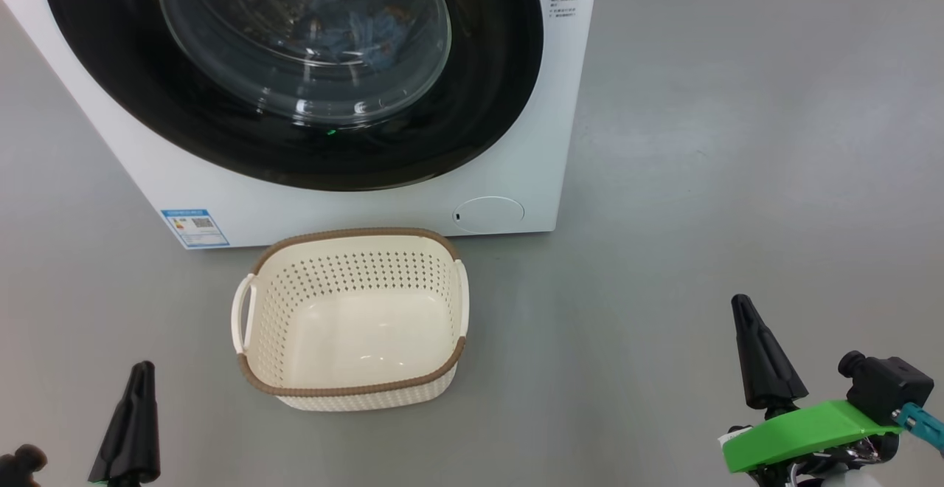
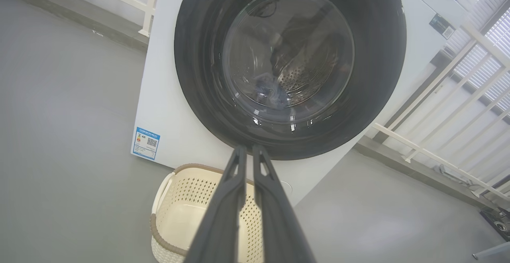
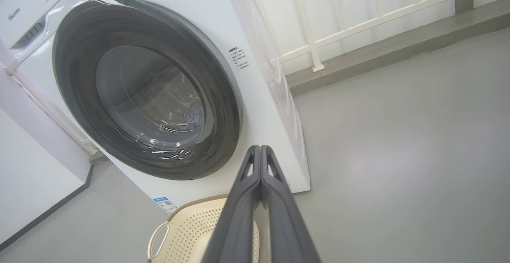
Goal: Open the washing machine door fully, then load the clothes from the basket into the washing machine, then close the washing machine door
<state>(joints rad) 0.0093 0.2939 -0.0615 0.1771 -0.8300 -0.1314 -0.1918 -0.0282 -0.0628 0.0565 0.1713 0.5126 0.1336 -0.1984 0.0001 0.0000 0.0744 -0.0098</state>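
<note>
Both end effectors have their long dark fingers pressed together and carry nothing. The left end effector [image 2: 249,152] hangs low on the robot's left, and the right end effector [image 3: 259,150] hangs low on its right. Each is well apart from the machine and points up toward it.

Between them, just ahead on the floor [image 1: 700,177], sits the basket [image 1: 354,238]. It is upright and bare inside, and its far rim is near the foot of the washing machine [image 1: 369,203].

Beyond it, the washing machine door [image 1: 479,103] lies shut against the white front. Blue clothes [image 1: 361,26] show dimly through its glass bowl, down in the drum.

From this layout, opening, loading and closing all look done, so the step in hand is to confirm the latch and finish cleanly.

- **Check the seal:** look along the black rim for a gap or for trapped fabric. None is visible from here, though the top of the rim is cut off in the head view.
- **If the door needs a nudge:** push with closed fingertips on the black rim, never on the glass bulge. Push on the side away from the hinge, which cannot be made out here.
- **Stay clear:** keep both arms low and outside the basket so nothing gets knocked.
</note>
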